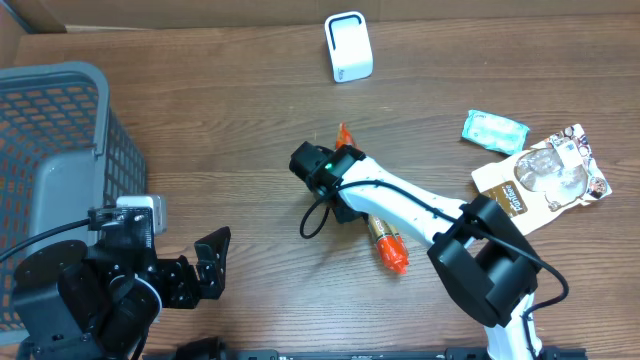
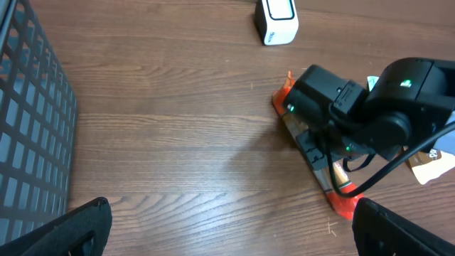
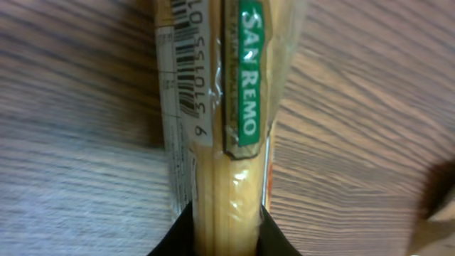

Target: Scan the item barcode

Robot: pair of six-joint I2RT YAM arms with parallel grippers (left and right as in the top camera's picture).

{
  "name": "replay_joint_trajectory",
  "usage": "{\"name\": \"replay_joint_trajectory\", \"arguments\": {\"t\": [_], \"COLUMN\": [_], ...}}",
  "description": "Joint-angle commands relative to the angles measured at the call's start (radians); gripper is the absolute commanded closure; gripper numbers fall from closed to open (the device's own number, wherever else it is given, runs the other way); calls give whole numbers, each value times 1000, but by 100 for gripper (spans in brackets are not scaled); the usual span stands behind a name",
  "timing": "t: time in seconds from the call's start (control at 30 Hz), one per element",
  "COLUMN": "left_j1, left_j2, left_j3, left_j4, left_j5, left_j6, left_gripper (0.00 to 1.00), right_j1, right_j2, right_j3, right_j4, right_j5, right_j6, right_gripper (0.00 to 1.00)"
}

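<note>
The grey plastic mesh basket at the left shows only its own lattice inside. The long clear spaghetti packet with orange ends lies mid-scene on the brown wooden table. Only the right wrist view shows its black-and-white barcode, beside a green label. The right gripper is closed narrowly on the packet. The left gripper gapes wide, holding nothing.
</note>
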Motion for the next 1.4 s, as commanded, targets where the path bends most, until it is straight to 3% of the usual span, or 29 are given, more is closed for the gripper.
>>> {"name": "replay_joint_trajectory", "arguments": {"t": [0.0,0.1,0.13,0.2,0.47,0.57,1.1,1.2,1.37], "left_j1": [3,3,3,3,3,3,3,3,3], "left_j2": [0,0,0,0,0,0,0,0,0], "left_j3": [11,11,11,11,11,11,11,11,11], "left_j4": [3,3,3,3,3,3,3,3,3], "left_j5": [-4,-4,-4,-4,-4,-4,-4,-4,-4], "left_j6": [15,15,15,15,15,15,15,15,15], "left_gripper": [0,0,0,0,0,0,0,0,0], "right_j1": [-37,-71,-85,-111,-225,-258,-375,-384,-361], "right_j2": [8,9,9,9,8,5,-229,-227,-222], "right_j3": [0,0,0,0,0,6,53,34,12], "right_j4": [27,35,37,37,26,16,17,29,35], "right_j5": [-179,-283,-327,-394,-528,-590,-963,-941,-710], "right_j6": [-72,-117,-127,-154,-226,-257,-398,-406,-346], "right_gripper": [78,62,64,78,80,96,96,96,96]}}
